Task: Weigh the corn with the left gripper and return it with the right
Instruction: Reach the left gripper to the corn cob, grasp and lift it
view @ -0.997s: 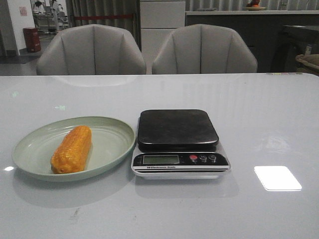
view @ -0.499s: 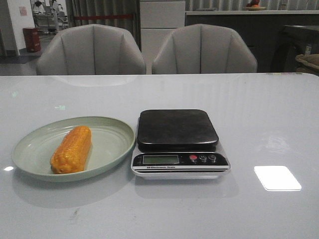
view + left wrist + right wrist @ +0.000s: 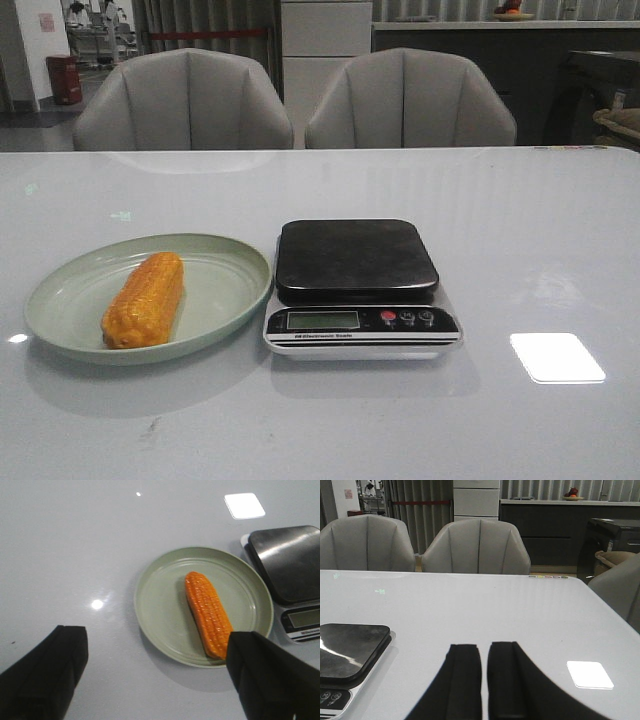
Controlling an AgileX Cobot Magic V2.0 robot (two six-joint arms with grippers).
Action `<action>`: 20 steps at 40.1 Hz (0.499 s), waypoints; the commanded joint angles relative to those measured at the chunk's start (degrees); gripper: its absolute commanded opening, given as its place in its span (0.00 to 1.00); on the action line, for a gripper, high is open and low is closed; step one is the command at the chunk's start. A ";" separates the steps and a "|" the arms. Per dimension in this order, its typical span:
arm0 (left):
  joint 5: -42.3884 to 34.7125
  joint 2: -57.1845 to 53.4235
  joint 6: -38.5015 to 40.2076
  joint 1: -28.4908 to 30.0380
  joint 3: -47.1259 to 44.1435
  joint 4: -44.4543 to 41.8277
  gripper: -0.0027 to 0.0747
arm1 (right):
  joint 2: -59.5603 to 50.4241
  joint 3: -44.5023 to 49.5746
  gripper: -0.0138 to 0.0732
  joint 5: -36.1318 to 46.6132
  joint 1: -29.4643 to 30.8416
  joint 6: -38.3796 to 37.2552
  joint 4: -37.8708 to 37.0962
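The orange-yellow corn [image 3: 144,299] lies on a pale green plate [image 3: 225,255] at the left of the table, beside the scale [image 3: 357,287]. The scale's dark platform is bare. Neither arm shows in the front view. In the left wrist view the left gripper [image 3: 157,645] is open wide and empty, above the table short of the plate [image 3: 160,595]; one black finger [image 3: 270,675] overlaps the near end of the corn [image 3: 207,612]. In the right wrist view the right gripper [image 3: 484,652] is partly open and empty over bare table, to the right of the scale [image 3: 350,647].
Two grey chairs [image 3: 185,100] stand behind the table's far edge. A bright light reflection [image 3: 556,357] lies on the glossy white table [image 3: 540,230] right of the scale. The scale's display and buttons [image 3: 405,318] face the front.
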State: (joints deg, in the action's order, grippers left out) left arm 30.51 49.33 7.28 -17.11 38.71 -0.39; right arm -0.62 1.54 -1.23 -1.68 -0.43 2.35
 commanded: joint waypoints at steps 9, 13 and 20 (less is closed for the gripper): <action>-3.22 16.25 3.61 -6.49 10.77 1.91 0.83 | -1.06 0.20 0.40 4.27 0.40 0.04 -0.82; -3.22 21.22 5.60 -7.19 13.35 1.91 0.83 | -1.06 0.20 0.40 4.27 0.40 0.04 -0.82; -2.17 30.07 5.60 -8.79 18.10 3.10 0.83 | -1.06 0.20 0.40 4.27 0.40 0.04 -0.82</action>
State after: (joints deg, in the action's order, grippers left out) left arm 30.51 77.21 12.04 -25.08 53.07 1.60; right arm -0.62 1.54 -1.23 -1.68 -0.43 2.35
